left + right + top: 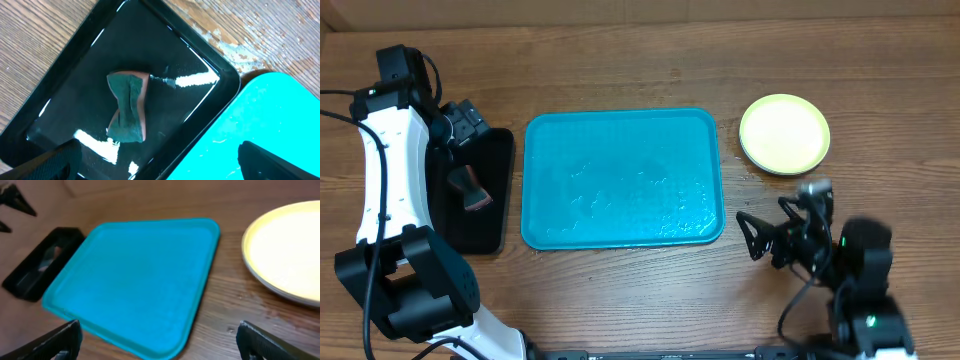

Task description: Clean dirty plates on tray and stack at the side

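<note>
The yellow-green plate (pixel 784 133) is lying on the wooden table (pixel 620 300), on the right of the turquoise tray (pixel 620 178) and a little apart from its upper right corner. A paler rim is showing under its edge, so it is sitting on top of something round, but how many plates are below I cannot tell. In the right wrist view the plate (pixel 285 250) is lying ahead and to the right of the fingers, not between them.

The right gripper (pixel 750 236) is hovering over the bare table just beside the lower right corner of the tray, near the plate but not touching it. Its two fingers are standing wide apart in the right wrist view (pixel 156 330), and nothing is being held. The tray (pixel 135 280) is filling the middle of this view, with small wet marks on its floor in the overhead view.

The left gripper (pixel 463 128) is hanging over the upper end of the narrow black tray (pixel 495 160), which is lying along the left side of the turquoise tray, just beside it. A dark green sponge (pixel 127 106) with a pinkish underside is lying in the middle of the black tray (pixel 65 80). The left gripper (pixel 159 147) is also spread wide, one finger at each lower corner of its wrist view, gripping nothing and not touching the sponge. The yellow-green plate is well apart from this gripper, across the whole turquoise tray (pixel 270 110).
</note>
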`<state>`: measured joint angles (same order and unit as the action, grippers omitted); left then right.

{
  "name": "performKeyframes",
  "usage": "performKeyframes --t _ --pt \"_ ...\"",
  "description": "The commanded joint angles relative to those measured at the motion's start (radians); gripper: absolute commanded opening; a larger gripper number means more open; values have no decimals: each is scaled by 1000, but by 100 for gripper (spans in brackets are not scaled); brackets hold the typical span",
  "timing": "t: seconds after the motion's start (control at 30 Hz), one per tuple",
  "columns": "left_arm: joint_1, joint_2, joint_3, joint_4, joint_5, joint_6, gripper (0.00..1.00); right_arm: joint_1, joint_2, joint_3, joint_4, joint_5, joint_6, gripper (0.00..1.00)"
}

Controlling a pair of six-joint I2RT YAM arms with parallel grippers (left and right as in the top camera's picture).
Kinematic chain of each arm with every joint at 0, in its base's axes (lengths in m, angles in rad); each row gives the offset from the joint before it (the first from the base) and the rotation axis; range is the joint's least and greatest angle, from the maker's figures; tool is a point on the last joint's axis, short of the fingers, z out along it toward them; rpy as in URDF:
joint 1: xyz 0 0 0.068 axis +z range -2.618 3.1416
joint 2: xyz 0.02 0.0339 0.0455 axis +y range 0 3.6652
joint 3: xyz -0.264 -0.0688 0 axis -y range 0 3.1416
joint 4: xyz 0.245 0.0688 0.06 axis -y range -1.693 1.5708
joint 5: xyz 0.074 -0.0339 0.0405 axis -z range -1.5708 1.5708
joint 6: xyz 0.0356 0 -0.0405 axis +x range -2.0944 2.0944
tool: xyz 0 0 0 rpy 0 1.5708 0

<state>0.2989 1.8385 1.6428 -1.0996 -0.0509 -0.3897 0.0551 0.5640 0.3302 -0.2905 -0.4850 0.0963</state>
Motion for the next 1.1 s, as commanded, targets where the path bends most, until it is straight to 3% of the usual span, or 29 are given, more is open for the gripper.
performKeyframes --t 0.0,0.2,0.4,0.7,0.87,1.07 --pt "2 -9 13 0 3 1 100 6 -171 -136 92 88 140 100" --pt "2 -9 13 0 3 1 100 6 -444 -314 211 171 216 100" --pt "2 -9 13 0 3 1 100 6 -550 -322 238 296 211 100" --pt "2 -9 13 0 3 1 100 6 -562 -322 246 521 211 100" --pt "2 -9 13 0 3 1 100 6 -562 -322 208 524 124 100" --pt "2 -9 13 0 3 1 100 8 -562 -322 207 484 120 100"
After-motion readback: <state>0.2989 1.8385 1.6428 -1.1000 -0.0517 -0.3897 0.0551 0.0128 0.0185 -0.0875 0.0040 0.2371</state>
